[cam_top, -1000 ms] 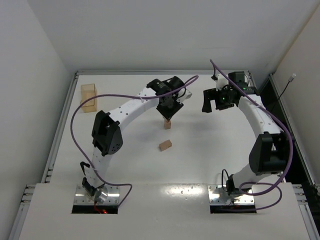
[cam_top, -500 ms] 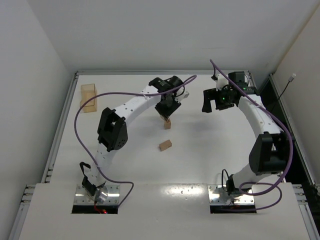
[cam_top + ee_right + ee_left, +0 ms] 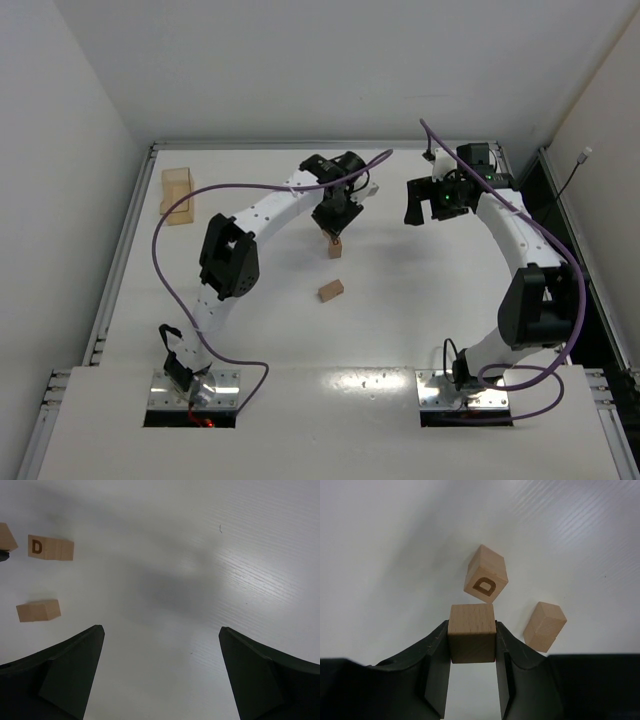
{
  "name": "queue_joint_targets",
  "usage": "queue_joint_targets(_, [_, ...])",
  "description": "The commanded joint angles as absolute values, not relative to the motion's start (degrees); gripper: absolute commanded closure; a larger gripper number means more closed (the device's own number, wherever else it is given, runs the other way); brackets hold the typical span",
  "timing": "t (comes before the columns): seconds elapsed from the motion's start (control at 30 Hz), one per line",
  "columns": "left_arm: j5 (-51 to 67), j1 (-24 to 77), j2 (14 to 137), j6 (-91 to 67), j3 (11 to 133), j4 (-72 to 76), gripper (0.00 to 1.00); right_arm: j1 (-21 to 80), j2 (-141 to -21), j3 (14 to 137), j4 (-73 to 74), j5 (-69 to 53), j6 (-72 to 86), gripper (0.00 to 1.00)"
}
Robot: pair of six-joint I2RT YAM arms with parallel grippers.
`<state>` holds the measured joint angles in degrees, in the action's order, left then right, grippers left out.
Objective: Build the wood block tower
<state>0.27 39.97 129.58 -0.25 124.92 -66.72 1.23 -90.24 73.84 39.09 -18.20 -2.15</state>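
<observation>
A plain cube (image 3: 472,642) is clamped between the fingers of the left gripper (image 3: 472,629) and is held just short of the D cube (image 3: 486,580). The D cube stands near mid-table and is the top of the tower so far, sitting on another block. A stack of two is already formed. Another cube (image 3: 544,626) lies loose nearby. The right gripper (image 3: 160,645) is spread wide, well off to the side. The D cube is seen turned relative to the held one, so if release is made off-centre or askew, the top cube could be tipped off or the D cube nudged aside.
</observation>
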Motion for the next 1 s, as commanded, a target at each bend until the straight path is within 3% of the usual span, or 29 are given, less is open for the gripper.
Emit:
queue_joint_targets(0.0, [1.8,39.6,130.5,-0.3,127.7,-66.5,1.00,0.9,-90.8,74.4,38.1,-18.4,-1.7,0.04])
queue_joint_targets(0.97, [4.6,39.6,133.8,-0.3,129.3,-66.0,1.00,0.9,-91.8,74.4,38.1,-18.4,-1.7,0.04])
